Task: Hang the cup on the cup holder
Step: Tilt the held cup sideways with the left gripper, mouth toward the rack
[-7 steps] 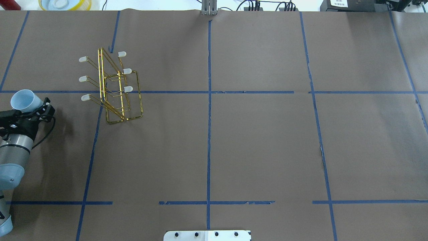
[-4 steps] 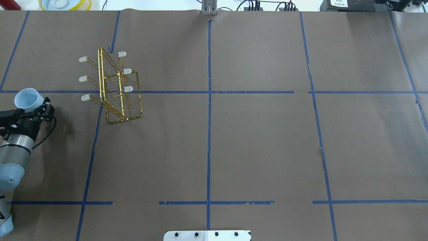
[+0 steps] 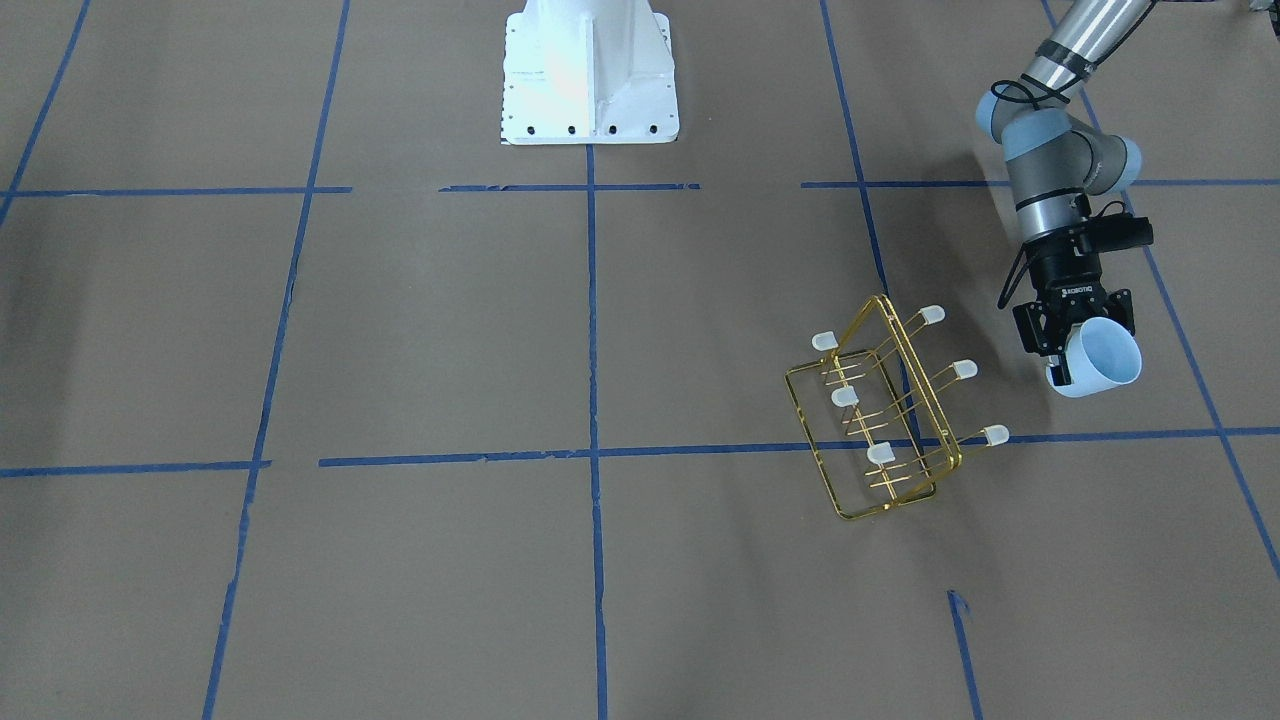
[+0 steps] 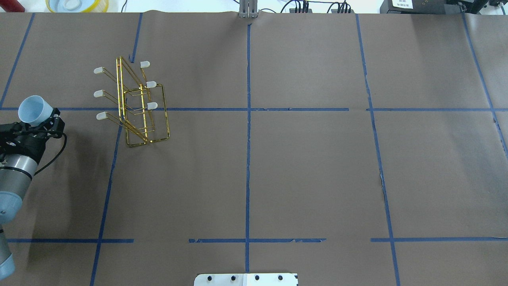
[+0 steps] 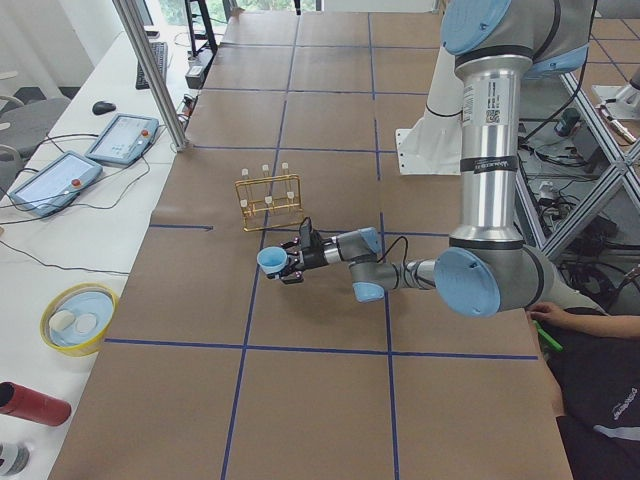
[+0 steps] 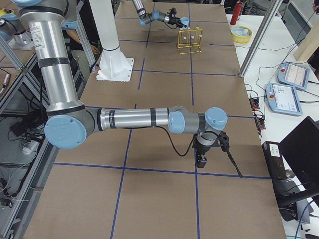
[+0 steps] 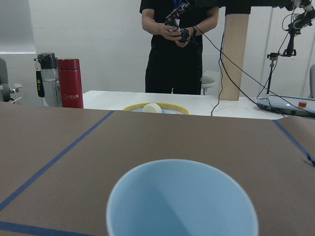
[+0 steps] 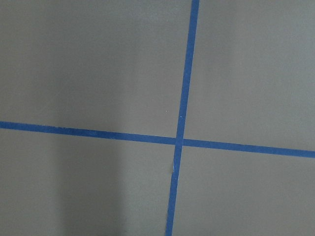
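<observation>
Presently the cup (image 3: 1100, 358) is gripped at its base by the left gripper (image 3: 1078, 335), whose fingers are closed against its sides. It is held upright, with the open mouth facing up. In the left wrist view the pale blue rim fills the lower frame, with the table beyond it. The cup is carried above the brown-papered table (image 3: 400, 330) and is kept apart from the rack (image 3: 921, 385). It is seen near that rack, on the robot's left of it, touching none of the prongs.

The rack is stood on the table with its whitish caps (image 3: 963, 370) angled outward on both sides — three to a side.

The right gripper (image 6: 201, 160) is seen in the exterior right view, pointed down over the table near a crossing of blue tape (image 8: 178, 141) — whether its fingers are apart or together cannot be told.
</observation>
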You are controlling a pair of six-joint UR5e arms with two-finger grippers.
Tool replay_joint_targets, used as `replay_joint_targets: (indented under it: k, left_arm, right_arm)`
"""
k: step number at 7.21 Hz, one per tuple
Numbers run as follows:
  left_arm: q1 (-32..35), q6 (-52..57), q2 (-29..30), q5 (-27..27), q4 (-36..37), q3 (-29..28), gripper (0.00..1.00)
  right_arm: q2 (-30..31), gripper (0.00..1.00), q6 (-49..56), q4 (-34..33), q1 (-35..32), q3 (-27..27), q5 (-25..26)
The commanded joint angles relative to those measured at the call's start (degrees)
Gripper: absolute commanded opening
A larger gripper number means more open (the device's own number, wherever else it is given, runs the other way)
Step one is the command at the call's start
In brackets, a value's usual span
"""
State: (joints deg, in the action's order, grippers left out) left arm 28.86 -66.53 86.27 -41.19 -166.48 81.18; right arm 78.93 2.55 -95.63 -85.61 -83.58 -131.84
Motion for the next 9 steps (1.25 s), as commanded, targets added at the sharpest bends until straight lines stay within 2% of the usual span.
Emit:
replay_joint_targets:
  k: [1,2,3,4,5,6,9]
  left_arm:
    - [1.90,11.56,-2.85,-4.33,1.15,8.44,0.06]
    - [1.90,11.95,-4.95,-4.42,5.86,12.99,0.00]
    - [1.90,12.73,-6.01,-4.42,10.78,16.96,0.00]
    - [2.51,17.70,-6.72,-4.51,11.87,20.48,0.00]
    - [4.43,34.11,-6.90,-4.51,12.23,22.43,0.00]
    - [6.89,45.50,-6.99,-4.42,12.06,24.10,0.00]
    - [9.28,72.41,-7.43,-1.62,12.49,26.74,0.00]
  right_arm:
    - [0.00,1.00,0.00,0.00,0.00,0.00,0.00]
    - [0.00,1.00,0.00,0.00,0.00,0.00,0.00]
    - [0.00,1.00,0.00,0.00,0.00,0.00,0.00]
    - [0.00,1.00,0.00,0.00,0.00,0.00,0.00]
    - [0.00,1.00,0.00,0.00,0.00,0.00,0.00]
    - [0.00,1.00,0.00,0.00,0.00,0.00,0.00]
    - [0.00,1.00,0.00,0.00,0.00,0.00,0.00]
